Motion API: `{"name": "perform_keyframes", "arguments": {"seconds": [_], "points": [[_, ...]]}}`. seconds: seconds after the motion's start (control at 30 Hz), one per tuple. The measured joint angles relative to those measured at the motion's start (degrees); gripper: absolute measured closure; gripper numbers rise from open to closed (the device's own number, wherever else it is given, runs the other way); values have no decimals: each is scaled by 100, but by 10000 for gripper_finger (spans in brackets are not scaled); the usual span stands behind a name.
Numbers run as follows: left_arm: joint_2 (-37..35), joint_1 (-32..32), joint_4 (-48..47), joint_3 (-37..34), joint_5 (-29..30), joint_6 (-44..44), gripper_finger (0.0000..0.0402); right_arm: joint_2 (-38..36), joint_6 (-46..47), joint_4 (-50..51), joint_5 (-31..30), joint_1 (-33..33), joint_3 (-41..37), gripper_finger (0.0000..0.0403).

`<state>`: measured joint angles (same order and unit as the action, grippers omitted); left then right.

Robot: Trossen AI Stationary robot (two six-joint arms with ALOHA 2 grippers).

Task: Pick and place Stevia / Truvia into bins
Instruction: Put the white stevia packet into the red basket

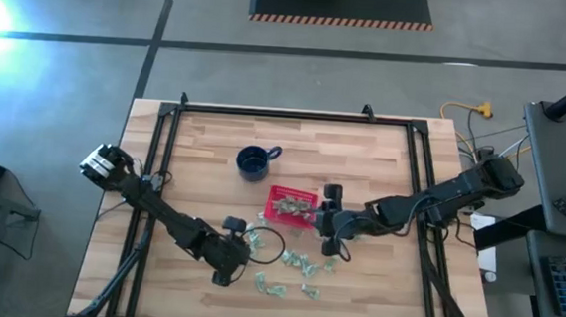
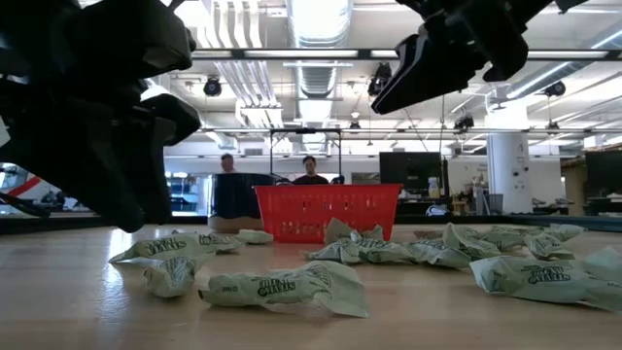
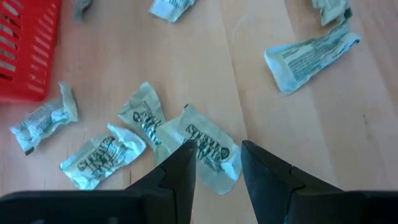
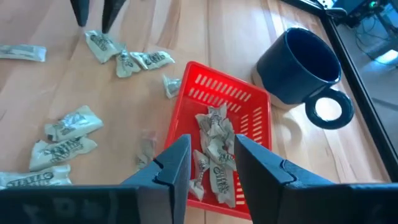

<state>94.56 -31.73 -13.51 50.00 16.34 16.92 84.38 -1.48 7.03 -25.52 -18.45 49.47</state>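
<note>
Many small pale green-and-white Stevia sachets point(image 1: 290, 269) lie scattered on the wooden table's near middle. Just beyond them stands the red latticed basket point(image 1: 292, 207), with several sachets point(image 4: 214, 152) lying inside it. My left gripper point(image 3: 217, 148) is open and tipped down, its fingertips either side of one crumpled sachet point(image 3: 208, 155) flat on the wood. My right gripper point(image 4: 211, 140) is open above the basket's near end, with nothing between its fingers. In the low view it hangs clear above the basket point(image 2: 328, 209). My left gripper comes at the sachet point(image 3: 219, 167) slanting down from above, one fingertip point(image 3: 186, 158) over its printed face and the other beside its edge. I cannot tell whether the fingertips touch it. The sachet lies flat on the table.
A dark blue mug point(image 1: 255, 163) with a handle stands just beyond the basket toward the table's far left. A black frame point(image 1: 171, 121) runs along the table's sides and far edge. Loose sachets point(image 3: 311, 53) lie around my left gripper.
</note>
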Motion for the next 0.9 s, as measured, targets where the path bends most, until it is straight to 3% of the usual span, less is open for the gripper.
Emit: {"name": "perform_keyframes", "arguments": {"seconds": [0.33, 0.77, 0.9], "points": [[193, 68, 472, -124, 2, -117, 290, 0, 10, 3, 4, -47, -4, 298], [397, 203, 291, -107, -85, 84, 290, 0, 131, 25, 14, -82, -9, 310], [358, 205, 156, -109, -88, 82, 315, 0, 138, 25, 26, -82, -9, 314]]}}
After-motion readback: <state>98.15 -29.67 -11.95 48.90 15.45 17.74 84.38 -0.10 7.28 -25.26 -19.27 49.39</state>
